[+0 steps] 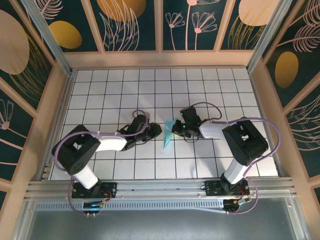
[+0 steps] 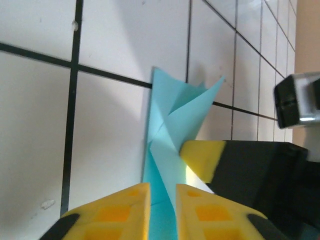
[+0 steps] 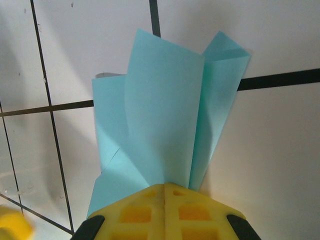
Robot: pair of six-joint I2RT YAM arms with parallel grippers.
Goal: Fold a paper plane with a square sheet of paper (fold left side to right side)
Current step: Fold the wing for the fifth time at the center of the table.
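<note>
From the overhead camera I see both arms reaching inward to the middle of the white tiled table [image 1: 115,85]. The left gripper [image 1: 159,131] and the right gripper [image 1: 175,129] face each other, with the paper plane [image 1: 167,137] between them as a slim turquoise sliver whose point aims toward the near edge. On the left wrist camera, the left gripper [image 2: 163,192] has its two yellow fingers [image 2: 122,210] standing slightly apart. The lower part of the paper plane [image 2: 172,110] runs through that gap, so I read this grip as closing but not yet pinching. The folded layers fan upward over a black grid line, and a yellow fingertip [image 2: 202,155] of the right gripper touches the paper's edge just beside my fingers. On the right wrist camera, the right gripper [image 3: 165,190] is clenched, its yellow fingers meeting in a tight seam. It grasps the paper plane [image 3: 165,125], whose creased flaps spread loosely upward above the tiles.
</note>
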